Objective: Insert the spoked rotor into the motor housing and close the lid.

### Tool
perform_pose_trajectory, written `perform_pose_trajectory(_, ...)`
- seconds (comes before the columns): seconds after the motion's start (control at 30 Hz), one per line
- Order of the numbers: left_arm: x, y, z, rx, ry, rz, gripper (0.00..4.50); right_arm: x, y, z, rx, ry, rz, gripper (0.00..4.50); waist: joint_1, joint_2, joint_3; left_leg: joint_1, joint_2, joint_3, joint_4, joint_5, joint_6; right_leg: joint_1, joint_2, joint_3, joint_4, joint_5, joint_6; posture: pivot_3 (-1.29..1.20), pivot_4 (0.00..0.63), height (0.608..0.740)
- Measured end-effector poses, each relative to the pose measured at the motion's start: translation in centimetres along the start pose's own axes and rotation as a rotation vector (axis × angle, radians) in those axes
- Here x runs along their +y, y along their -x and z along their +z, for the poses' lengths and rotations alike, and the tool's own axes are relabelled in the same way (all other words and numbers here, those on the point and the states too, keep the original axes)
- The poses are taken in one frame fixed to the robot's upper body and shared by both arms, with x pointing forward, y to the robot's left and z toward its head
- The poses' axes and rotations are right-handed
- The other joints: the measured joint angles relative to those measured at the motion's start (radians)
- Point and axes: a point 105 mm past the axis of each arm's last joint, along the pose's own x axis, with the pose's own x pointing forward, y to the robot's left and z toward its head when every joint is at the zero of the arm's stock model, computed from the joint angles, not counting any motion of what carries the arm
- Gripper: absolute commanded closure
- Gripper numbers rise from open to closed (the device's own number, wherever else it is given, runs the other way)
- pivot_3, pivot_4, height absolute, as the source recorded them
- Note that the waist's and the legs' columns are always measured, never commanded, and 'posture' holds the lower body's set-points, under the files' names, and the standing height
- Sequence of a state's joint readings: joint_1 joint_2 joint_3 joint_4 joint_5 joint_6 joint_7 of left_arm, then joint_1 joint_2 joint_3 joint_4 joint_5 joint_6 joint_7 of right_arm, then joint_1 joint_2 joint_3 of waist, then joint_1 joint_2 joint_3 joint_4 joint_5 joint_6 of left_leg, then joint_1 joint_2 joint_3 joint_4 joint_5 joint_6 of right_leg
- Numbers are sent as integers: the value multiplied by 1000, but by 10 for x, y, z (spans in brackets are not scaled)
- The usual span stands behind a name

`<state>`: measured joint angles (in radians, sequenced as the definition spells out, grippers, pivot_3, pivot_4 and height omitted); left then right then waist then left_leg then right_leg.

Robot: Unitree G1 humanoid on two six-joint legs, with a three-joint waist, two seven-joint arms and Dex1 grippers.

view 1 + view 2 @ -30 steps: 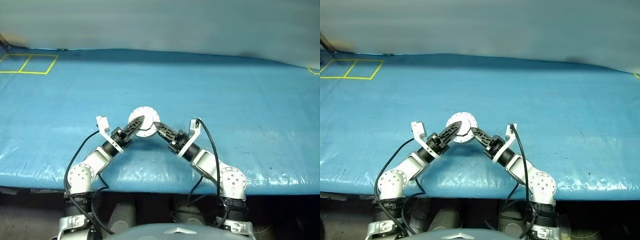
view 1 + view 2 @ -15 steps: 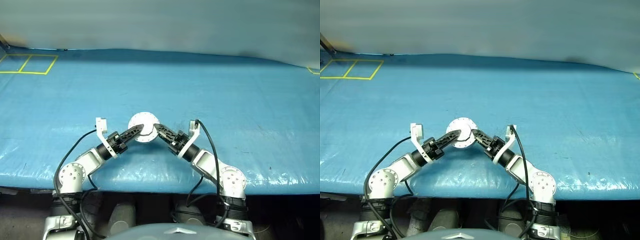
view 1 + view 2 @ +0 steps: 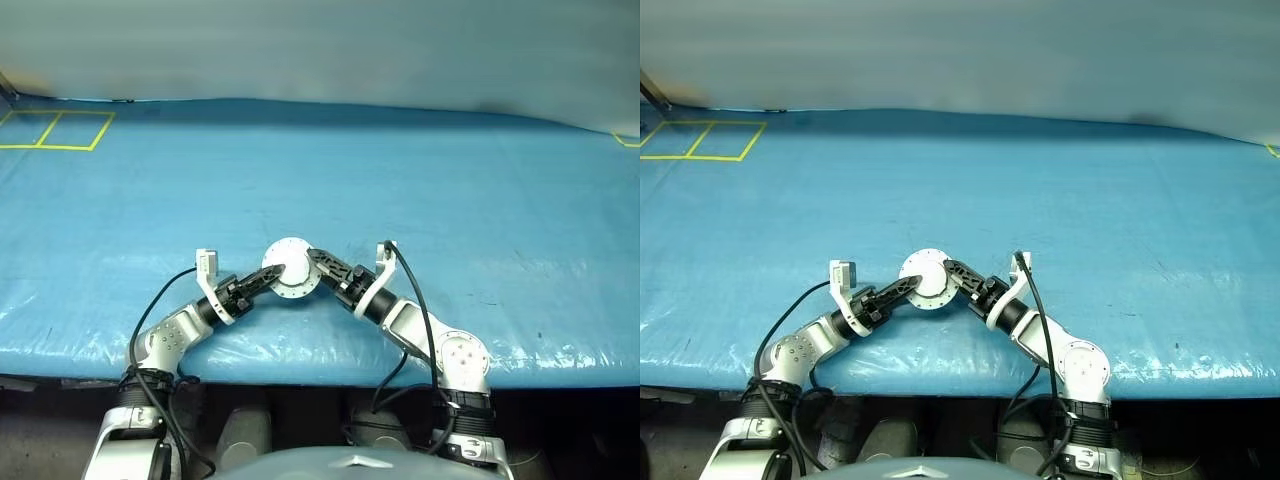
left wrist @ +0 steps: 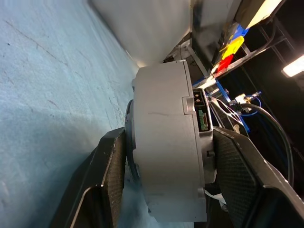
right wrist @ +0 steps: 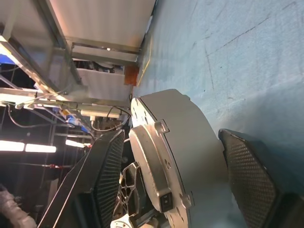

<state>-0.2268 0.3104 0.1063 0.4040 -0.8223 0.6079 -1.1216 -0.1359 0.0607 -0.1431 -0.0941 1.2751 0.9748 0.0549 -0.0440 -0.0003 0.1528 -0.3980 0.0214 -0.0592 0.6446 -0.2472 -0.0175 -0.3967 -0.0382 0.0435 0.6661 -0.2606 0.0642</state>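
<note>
The short round silver metal motor housing (image 4: 164, 142) sits low over the near part of the blue sheet-covered bench (image 3: 450, 180). Its thin round silver lid (image 3: 291, 270) faces the camera and seems to lie shut on it. A moment ago the housing was held higher, its round face tipped toward the camera; it has since come down but is still tipped. To its left, the left gripper (image 3: 268, 281) reaches in, its black fingers (image 4: 114, 175) pressed against opposite sides of the silver wall, grasping it. To its right, the right gripper (image 3: 318, 262) has spread its black fingers (image 5: 249, 180) wide; they stand around the housing, and one shows a strip of blue between itself and the metal. I judge that the assembly is being set down and let go, so the task looks close to finished. The count is one housing, one lid and two grippers of two fingers each, and far beyond the housing to the left there are two yellow taped squares (image 3: 55, 128).
</note>
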Motion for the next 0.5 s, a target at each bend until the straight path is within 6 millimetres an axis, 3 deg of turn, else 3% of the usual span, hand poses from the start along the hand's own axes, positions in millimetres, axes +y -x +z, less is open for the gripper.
perform_pose_trajectory(0.27, 8, 18, 2, 6, -68, -21, 2123, 0, -2, -5, 26, 1, 0, 1148, -21, 13, -8, 7, 9, -1, -2, 2, 4, 2, 13, 2, 2, 1, -5, 0, 150, 740)
perform_pose_trajectory(0.4, 24, 36, 6, -6, -70, 86, 2123, 25, -8, -2, 29, 32, 111, 1148, -39, 17, -11, 21, 8, 1, -16, 5, 8, 7, 16, 11, 3, 1, -8, 0, 150, 740)
perform_pose_trajectory(0.5, 25, 43, 16, -71, -62, 95, 2123, 26, -7, -1, 28, 33, 120, 1148, -44, 18, -11, 22, 10, -1, -18, 5, 9, 4, 21, 11, 4, 0, -11, 0, 150, 740)
